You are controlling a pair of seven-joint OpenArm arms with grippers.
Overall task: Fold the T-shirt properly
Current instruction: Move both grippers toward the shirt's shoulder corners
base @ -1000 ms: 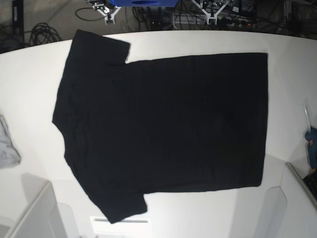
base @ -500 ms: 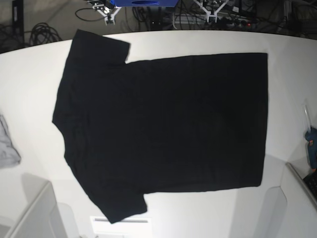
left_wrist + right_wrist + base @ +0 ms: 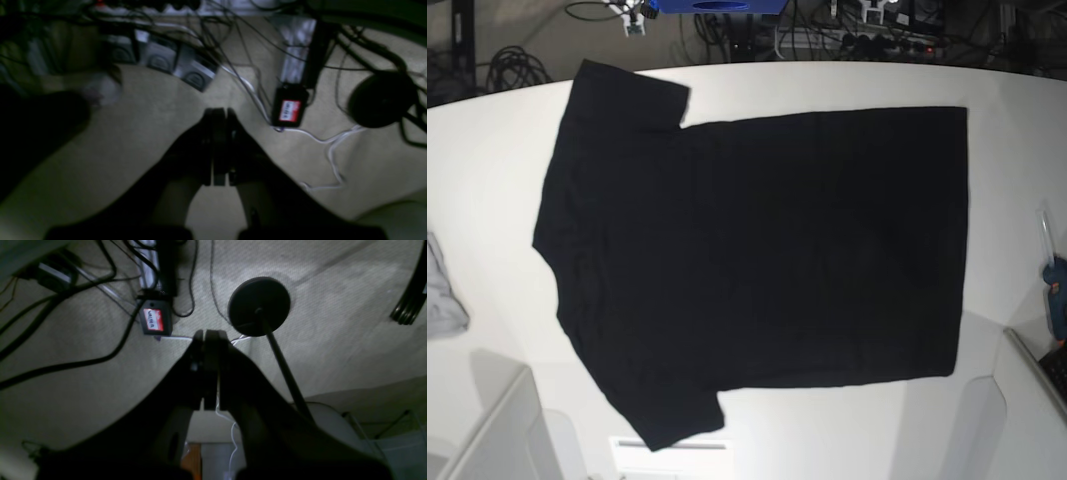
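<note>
**T-shirt flat on the table, both arms held off over the floor**

From the base view we see the T-shirt [image 3: 757, 255] spread flat across the white table [image 3: 487, 180], plain black side up, unfolded. Its collar end and both sleeves lie toward that view's left, one sleeve pointing to the far edge, the other to the near edge; the straight hem runs along the right. A small grey cloth [image 3: 441, 295] sits at the table's left edge, apart from the shirt, and a blue tool [image 3: 1056, 290] lies at the right edge. This view shows nothing grasping the shirt.

The wrist views show us what the base view does not: the fingers themselves, and the floor beneath them. Our left gripper [image 3: 218, 115] has its dark fingers [image 3: 208, 146] pressed together with nothing between them, above beige carpet [image 3: 140, 133] strewn with cables, a black box with a red label [image 3: 289, 109] beyond the tips. Our right gripper [image 3: 210, 336] is likewise closed and empty, over the same kind of carpet, with a round black stand base [image 3: 259, 305] and its pole just right of the tips. Neither wrist view shows the shirt or the tabletop.
</note>
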